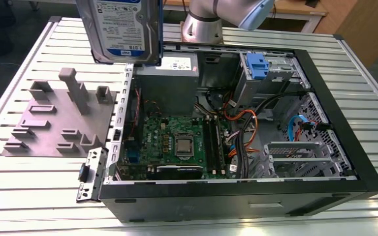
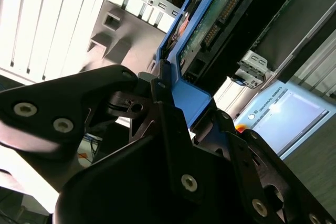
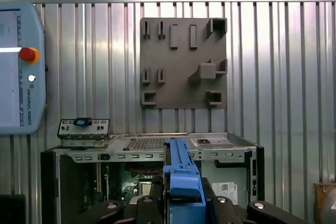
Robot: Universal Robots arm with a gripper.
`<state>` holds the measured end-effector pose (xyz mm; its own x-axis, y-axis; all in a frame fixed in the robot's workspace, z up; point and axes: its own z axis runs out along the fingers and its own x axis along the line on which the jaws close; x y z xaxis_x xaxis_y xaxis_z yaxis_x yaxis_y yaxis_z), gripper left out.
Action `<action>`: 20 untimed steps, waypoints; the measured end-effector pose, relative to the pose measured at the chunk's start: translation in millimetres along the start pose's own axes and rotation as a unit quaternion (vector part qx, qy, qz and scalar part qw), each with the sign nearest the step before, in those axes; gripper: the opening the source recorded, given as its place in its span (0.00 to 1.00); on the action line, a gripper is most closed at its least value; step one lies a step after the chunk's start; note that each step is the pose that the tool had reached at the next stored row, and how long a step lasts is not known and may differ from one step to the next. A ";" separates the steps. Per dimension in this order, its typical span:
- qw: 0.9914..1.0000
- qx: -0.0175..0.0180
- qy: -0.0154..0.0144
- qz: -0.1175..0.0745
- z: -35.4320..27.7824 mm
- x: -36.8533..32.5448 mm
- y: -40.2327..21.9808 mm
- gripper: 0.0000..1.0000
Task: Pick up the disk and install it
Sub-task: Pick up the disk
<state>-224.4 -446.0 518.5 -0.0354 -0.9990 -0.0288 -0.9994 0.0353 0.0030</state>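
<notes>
There it is: the flat silver hard disk [image 1: 120, 29] in its bright blue plastic frame, upright, high over the open black computer case [image 1: 241, 201], at the far corner on the exterior view's left. In both wrist views the black gripper [image 2: 178, 103] [image 3: 184, 203] pinches that blue frame.

There is one disk [image 1: 120, 29] in a blue carrier and one open computer case [image 1: 241, 194]. The case holds one motherboard [image 1: 169, 132] with one processor socket [image 1: 183, 146], one grey power supply [image 1: 169, 73] and one blue-tabbed drive cage [image 1: 267, 73]. One grey fixture plate [image 1: 45, 128] lies on the one slatted tabletop [image 1: 38, 191]. There is one robot arm [image 1: 205, 19] and one teach pendant [image 3: 18, 77].
</notes>
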 end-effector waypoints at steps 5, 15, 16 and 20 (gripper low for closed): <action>1.000 0.000 0.000 -0.001 2.4 2.1 -9.3 0.36; 1.000 0.000 0.000 -0.001 3.5 3.2 -11.8 0.36; 1.000 0.000 0.000 -0.001 3.5 3.2 -11.8 0.36; 1.000 0.000 0.000 -0.001 3.6 3.3 -12.2 0.36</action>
<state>-212.3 -449.6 514.8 -0.0329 -0.9990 -0.0287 -0.9995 0.0329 0.0031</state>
